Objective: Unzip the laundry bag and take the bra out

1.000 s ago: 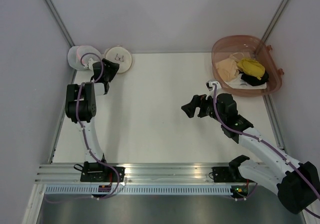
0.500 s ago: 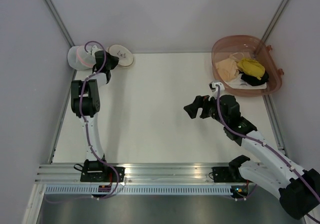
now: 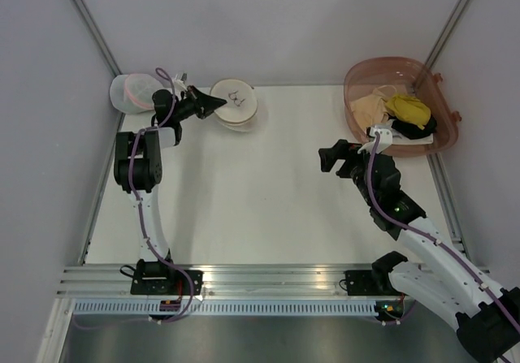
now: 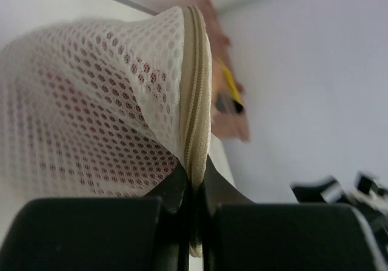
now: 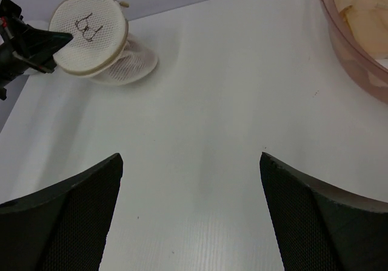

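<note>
From above, the laundry bag hangs left of centre over the table, near the back wall, tipped so its printed face shows. The left gripper meets its rim. A whiter bag with a pink band lies in the corner behind that arm. At the far right a pink basin holds a beige garment, a yellow garment and something black. The right gripper hangs over bare table, well apart from the laundry bag.

The left wrist camera shows what the overhead one cannot. The jaws are pinched tight on the bag's zip, which looks closed along the seam, and the bra shows as a red tint through the mesh, inside the bag. The basin is only a blur behind.

From the right wrist, the bag hangs tilted, its dome above the table and the left gripper's tip at its edge. This gripper's own fingers are spread wide with nothing between them. A corner of the basin with beige cloth shows at top right.
</note>
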You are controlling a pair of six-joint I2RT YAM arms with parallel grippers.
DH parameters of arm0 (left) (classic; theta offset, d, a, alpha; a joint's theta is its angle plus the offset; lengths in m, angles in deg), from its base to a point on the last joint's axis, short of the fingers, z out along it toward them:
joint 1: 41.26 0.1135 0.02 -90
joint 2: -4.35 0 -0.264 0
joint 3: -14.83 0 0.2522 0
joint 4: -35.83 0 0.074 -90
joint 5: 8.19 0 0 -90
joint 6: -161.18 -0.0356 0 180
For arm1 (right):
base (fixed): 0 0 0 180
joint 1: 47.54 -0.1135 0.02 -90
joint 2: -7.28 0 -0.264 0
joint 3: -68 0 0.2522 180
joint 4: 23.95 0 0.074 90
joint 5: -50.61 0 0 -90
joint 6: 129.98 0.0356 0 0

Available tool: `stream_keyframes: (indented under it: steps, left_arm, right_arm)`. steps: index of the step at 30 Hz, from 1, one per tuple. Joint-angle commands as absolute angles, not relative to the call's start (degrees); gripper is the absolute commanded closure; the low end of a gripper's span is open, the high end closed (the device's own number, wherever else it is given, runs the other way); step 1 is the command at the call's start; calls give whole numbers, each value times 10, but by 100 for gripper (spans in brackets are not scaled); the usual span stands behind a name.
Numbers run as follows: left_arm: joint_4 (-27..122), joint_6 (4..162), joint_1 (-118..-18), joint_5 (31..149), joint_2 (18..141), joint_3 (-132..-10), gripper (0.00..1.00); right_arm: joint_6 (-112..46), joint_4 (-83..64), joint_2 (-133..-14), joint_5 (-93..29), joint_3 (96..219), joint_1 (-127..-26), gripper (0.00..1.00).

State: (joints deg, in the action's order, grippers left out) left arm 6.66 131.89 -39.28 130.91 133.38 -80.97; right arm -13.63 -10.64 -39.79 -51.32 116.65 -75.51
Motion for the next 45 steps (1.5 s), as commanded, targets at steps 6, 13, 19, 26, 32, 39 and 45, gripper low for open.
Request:
stream_keyframes:
  steps: [6,13,19,26,32,39,45]
  left_arm:
    - [-455,1797,-487,1766,1390,-833,98]
    - [-447,1752,-558,1859,1294,-742,98]
    - [-444,1715,-577,1860,1261,-686,98]
    - [-446,1716,-608,1860,1242,-656,98]
    - [-447,1720,-621,1860,1236,-650,98]
    - [-451,1731,-627,1860,1221,-650,79]
    - [-455,1772,-620,1837,1230,-700,1]
  right_arm:
    - [-126,-104,-448,-526,1233,-753,2]
    - [-150,-97,-454,-404,1254,-744,2]
    - [-161,-67,-469,-345,1263,-741,2]
    - [-121,-138,-510,-255,1221,-715,2]
    - [-67,-305,-621,-85,1202,-667,13]
    - [-25,-388,-698,1,1210,-657,100]
    - [-45,-332,-658,-26,1202,-655,100]
